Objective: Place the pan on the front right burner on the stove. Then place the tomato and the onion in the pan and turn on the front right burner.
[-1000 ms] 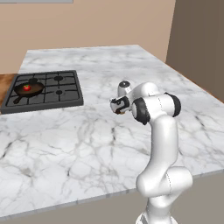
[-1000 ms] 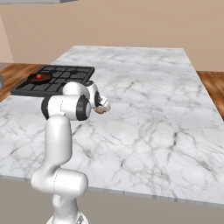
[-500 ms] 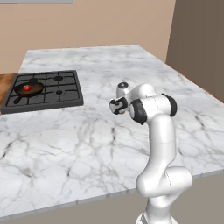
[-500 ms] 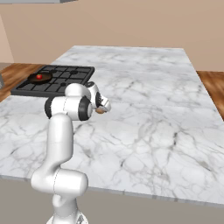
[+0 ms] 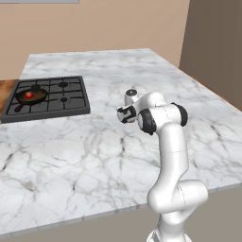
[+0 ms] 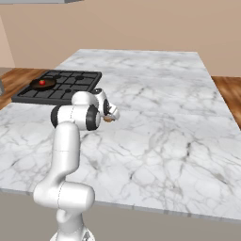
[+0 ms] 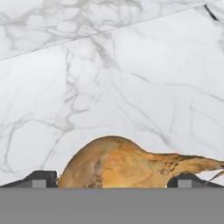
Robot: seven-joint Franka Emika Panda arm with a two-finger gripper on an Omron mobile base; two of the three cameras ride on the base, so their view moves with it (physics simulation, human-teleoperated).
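On counter (image 7: pixel 131 65), onion (image 7: pixel 118 164) sits between wide-apart gripper (image 7: pixel 111 179) fingers, not squeezed yet. Arm moved slightly lately. Tomato (image 5: pixel 29 94) waits in pan (image 5: pixel 31 96) on stove (image 5: pixel 71 101). Grab comes next.

onion (image 7: pixel 118 164) underside cut off

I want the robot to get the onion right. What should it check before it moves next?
1. Pan on the stove: ok, though which burner cannot be told.
2. Tomato in the pan: ok.
3. Onion in the pan: not ok, it lies on the marble counter.
4. Gripper lined up with the onion: ok, a finger tip on each side.
5. Jaws open wide enough: ok, open and apart from the onion.
6. Burner on: cannot tell.
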